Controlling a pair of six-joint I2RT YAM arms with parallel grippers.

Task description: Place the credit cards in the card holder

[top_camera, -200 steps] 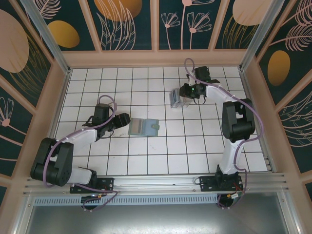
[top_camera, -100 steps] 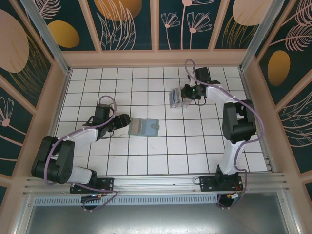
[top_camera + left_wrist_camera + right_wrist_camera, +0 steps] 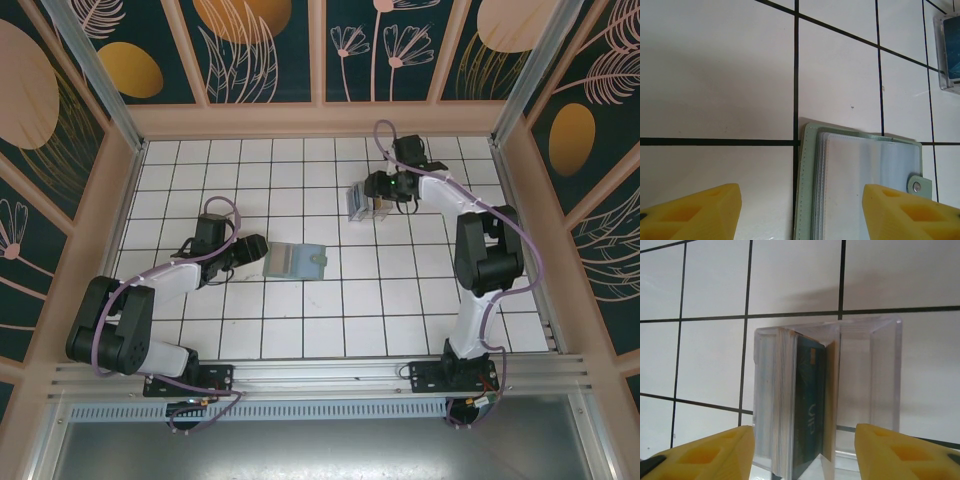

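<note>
Top view, worktop: the white tiled worktop (image 3: 330, 320) has an arm reaching in from each near corner.
Top view, card holder: the card holder (image 3: 295, 261) lies open and flat around the middle, pale inside facing up. That looks deliberate, so the pockets are ready to take cards.
Top view, left gripper: the left gripper (image 3: 255, 250) sits low, just beside the holder's left edge. My read is that it's parked there to steady the holder.
Top view, right gripper: the right gripper (image 3: 372, 193) is at the far side, nosed up to a clear case (image 3: 358, 203), well apart from the holder.
Left wrist, jaws: they stand wide, with one yellow finger (image 3: 690, 210) at each lower corner and nothing held.
Left wrist, card holder: its green rim and clear sleeves (image 3: 860, 185) lie between and ahead of the fingers, snap tab on the right. The clear case (image 3: 950, 50) peeks in at the top right.
Right wrist, credit cards: the credit cards (image 3: 800, 405) stand on edge, packed to the left side of the clear case (image 3: 885, 370), a dark teal one facing the empty half. Upright like that, their top edges are there for pinching.
Right wrist, jaws: they are spread apart, fingers (image 3: 705, 452) flanking the stack and gripping nothing.
Step, judged: lining up to pick a card; no card can be seen in the holder yet.
</note>
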